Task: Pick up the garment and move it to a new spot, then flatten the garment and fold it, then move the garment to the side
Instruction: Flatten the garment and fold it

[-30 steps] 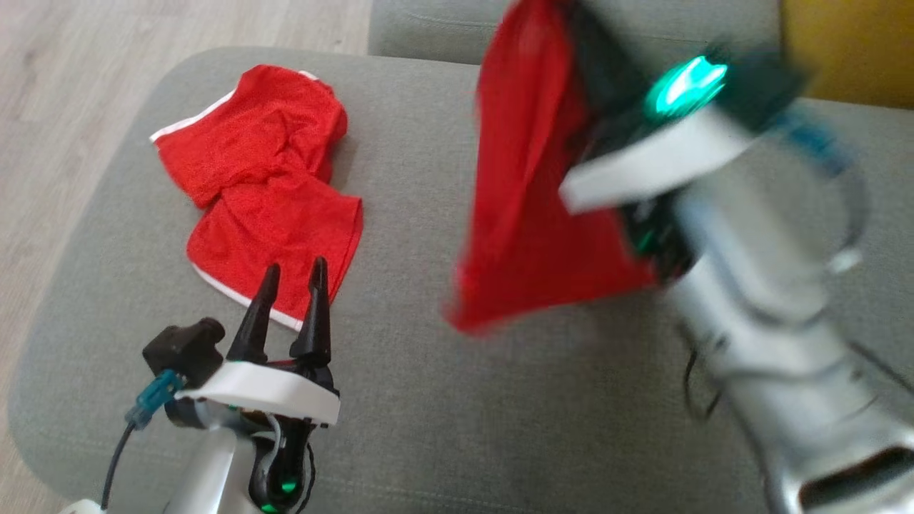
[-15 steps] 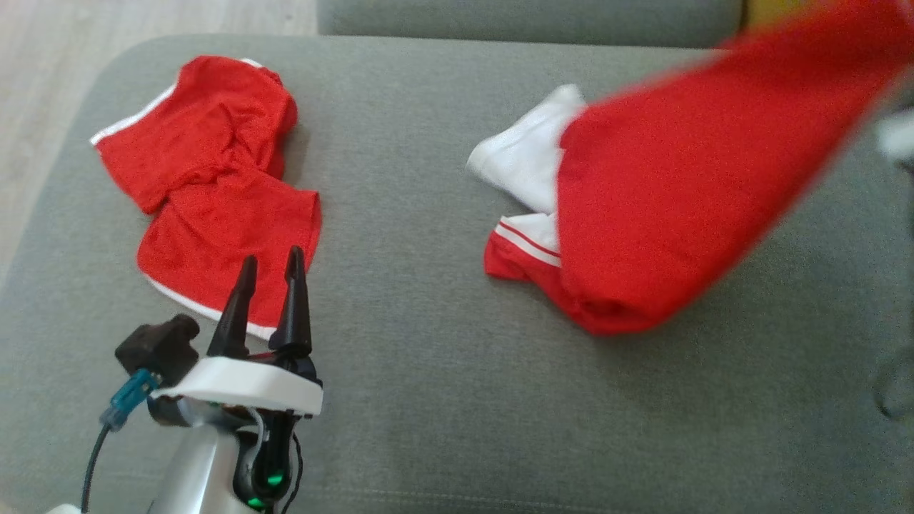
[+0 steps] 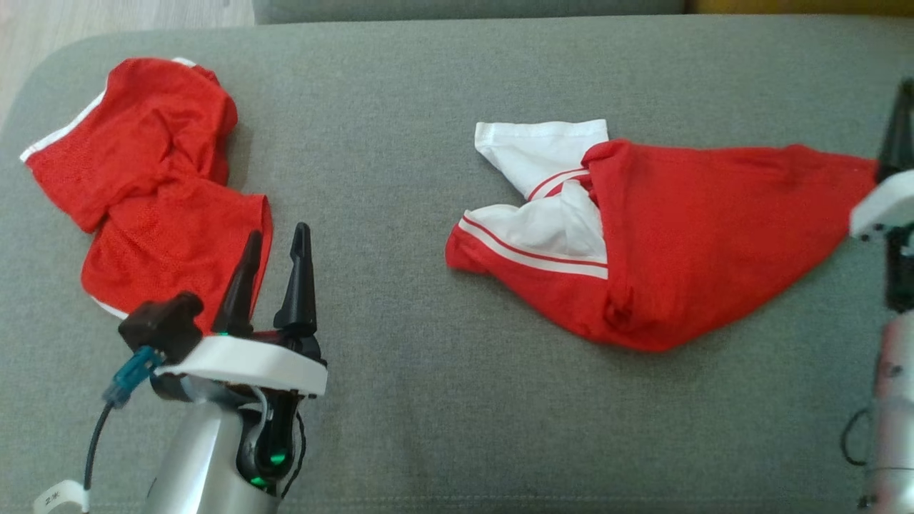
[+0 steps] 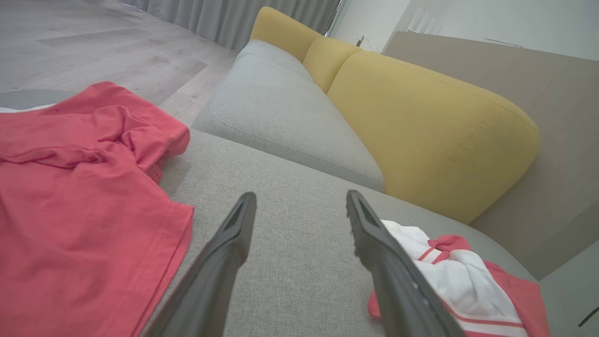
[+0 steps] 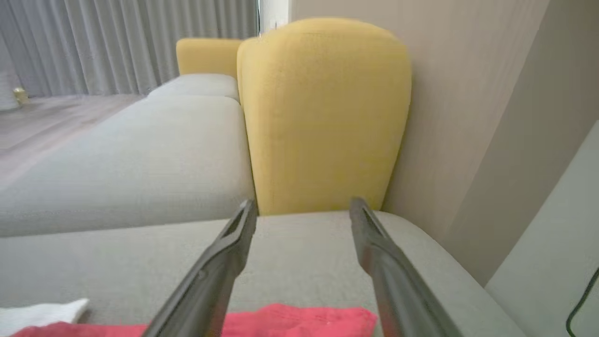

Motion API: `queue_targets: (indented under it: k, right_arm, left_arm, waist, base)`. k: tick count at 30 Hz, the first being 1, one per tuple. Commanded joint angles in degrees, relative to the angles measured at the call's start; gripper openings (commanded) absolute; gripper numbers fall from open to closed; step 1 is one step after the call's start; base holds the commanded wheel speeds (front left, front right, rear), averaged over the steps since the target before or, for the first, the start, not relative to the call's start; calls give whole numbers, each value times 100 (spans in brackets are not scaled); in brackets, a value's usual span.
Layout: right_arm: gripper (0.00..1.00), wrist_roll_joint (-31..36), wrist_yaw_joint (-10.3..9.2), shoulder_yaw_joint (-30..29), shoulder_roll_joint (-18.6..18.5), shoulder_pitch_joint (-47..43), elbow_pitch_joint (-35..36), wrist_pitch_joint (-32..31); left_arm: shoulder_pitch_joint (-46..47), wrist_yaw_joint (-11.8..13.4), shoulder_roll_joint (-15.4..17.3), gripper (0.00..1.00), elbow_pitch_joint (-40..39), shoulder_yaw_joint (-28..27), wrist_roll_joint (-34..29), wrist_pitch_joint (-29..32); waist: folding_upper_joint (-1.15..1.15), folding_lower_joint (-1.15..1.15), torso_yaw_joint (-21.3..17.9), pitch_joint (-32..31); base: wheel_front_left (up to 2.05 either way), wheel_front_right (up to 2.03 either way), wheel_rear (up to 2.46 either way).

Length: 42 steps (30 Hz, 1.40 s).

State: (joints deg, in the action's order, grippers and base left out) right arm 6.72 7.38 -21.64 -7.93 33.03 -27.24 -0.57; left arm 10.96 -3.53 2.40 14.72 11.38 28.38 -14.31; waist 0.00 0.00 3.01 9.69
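Dropped from the right hand (image 5: 304, 204), the red-and-white garment (image 3: 685, 235) now lies spread on the sofa seat (image 3: 428, 400), its corner just beneath those parted, empty fingers. Left hand (image 3: 277, 233) gapes empty beside red shorts (image 3: 143, 207).

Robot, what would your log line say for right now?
shirt: lying crumpled on cushion | right gripper: open, at shirt's end | left gripper: open, empty, near shorts

Head camera looks down on the cushion (image 3: 428, 414); both wrist cameras skim it low.
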Motion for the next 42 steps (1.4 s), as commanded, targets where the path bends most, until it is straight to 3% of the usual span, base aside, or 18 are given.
queue_targets:
  k: [1, 10, 19, 28, 42]
  right_arm:
    - [100, 8, 11, 176, 14, 91, 314, 117]
    - [100, -870, 11, 1572, 414, -771, 1217, 632]
    - [100, -1589, 11, 2317, 502, -1897, 1515, 756]
    - [100, -1438, 11, 2454, 504, -1391, 1167, 280]
    - [100, -1681, 11, 1765, 504, 169, -771, -1266]
  left_arm:
    - [216, -13, 48, 100, -167, -163, -51, -69]
    - [112, 7, 48, 100, -264, -205, -32, -69]
    - [-114, 26, 48, 100, -320, -94, -64, -69]
    - [-38, 42, 48, 100, -318, 87, -30, -69]
    - [166, 60, 48, 100, -273, 330, 140, -69]
  waist:
    - [0, 0, -11, -39]
    - [0, 0, 32, -292]
    - [0, 0, 104, -379]
    - [0, 0, 303, -191]
    - [0, 0, 843, 210]
  base:
    - [0, 0, 0]
    - [0, 0, 0]
    - [0, 0, 0]
    - [0, 0, 0]
    - [0, 0, 0]
